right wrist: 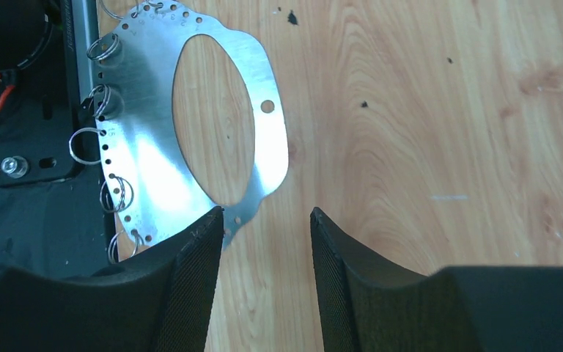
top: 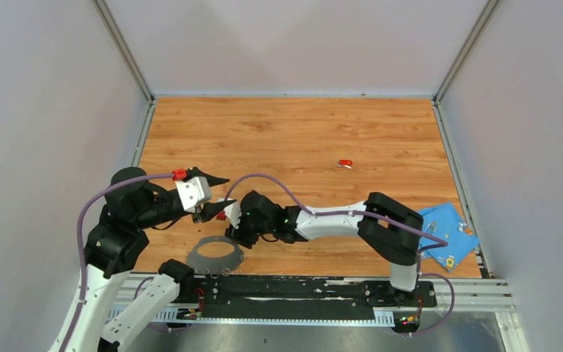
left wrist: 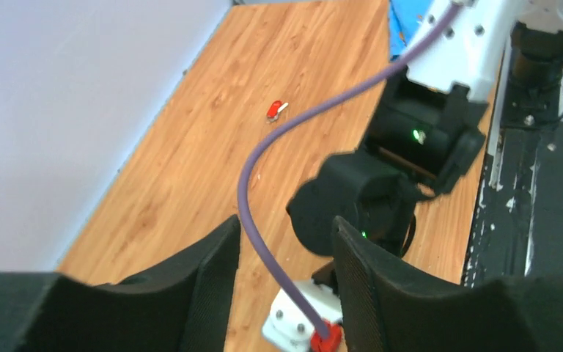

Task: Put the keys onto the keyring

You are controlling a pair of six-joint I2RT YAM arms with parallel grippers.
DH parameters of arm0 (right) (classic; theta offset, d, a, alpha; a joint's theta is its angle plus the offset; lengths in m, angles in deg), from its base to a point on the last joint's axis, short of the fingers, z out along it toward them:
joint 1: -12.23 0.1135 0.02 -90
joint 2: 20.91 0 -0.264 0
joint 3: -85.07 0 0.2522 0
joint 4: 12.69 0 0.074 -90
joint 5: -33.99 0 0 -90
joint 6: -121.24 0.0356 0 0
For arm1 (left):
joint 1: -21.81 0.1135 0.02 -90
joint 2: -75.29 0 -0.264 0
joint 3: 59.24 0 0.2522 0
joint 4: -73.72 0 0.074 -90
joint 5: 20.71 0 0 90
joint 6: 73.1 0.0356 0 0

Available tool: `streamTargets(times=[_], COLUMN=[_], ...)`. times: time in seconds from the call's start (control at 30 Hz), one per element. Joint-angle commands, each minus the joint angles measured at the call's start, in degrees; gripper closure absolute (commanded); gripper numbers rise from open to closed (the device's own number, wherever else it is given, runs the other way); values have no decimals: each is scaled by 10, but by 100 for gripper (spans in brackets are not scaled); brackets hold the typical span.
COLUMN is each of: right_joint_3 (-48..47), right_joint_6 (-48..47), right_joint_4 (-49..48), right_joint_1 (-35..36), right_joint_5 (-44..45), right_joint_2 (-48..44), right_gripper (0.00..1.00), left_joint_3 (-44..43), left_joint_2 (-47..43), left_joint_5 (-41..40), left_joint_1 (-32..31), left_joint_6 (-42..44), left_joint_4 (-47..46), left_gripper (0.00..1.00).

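Plainly, left claw [left wrist: 284, 227] stands apart; right claw [right wrist: 265, 216] likewise, over the keyring [right wrist: 139, 169] edge.

One red-headed key [left wrist: 276, 109] lies well beyond the fingers of the left gripper [left wrist: 284, 224]. One keyring [right wrist: 190, 132] lies just beyond the fingers of the right gripper [right wrist: 265, 214], with at least five small wire loops [right wrist: 84, 145] along its edge. One blue cloth [top: 447, 235] lies well apart from both.
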Motion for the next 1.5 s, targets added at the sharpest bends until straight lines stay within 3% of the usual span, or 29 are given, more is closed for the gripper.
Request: streamTargets(times=[0.0, 0.1, 0.27, 0.5, 0.7, 1.03, 1.17, 1.47], right_joint_3=[-46, -67, -96, -22, 9, 49, 31, -45], right_joint_6=[-25, -32, -42, -3, 9, 31, 37, -23], right_joint_4=[-35, -12, 65, 50, 70, 66, 40, 40], right_joint_1=[26, 34, 41, 0, -17, -39, -9, 48], right_joint_5=[34, 56, 134, 181, 221, 151, 109, 107], right_joint_2=[49, 85, 118, 44, 0, -101, -56, 55], right_gripper=[50, 48, 49, 48, 49, 47, 46, 44], left_joint_3=[-1, 6, 5, 7, 6, 39, 76, 85], left_joint_2=[22, 39, 80, 126, 163, 194, 204, 207], left_joint_5=[-80, -112, -172, -224, -235, -171, -163, -167], left_joint_1=[6, 11, 30, 66, 91, 145, 156, 178], left_joint_6=[-35, -38, -70, -124, -123, -48, -1, -28], left_joint_4=[11, 9, -4, -50, -51, -28, -32, -52], left_gripper=[45, 40, 18, 1, 0, 0, 0, 0])
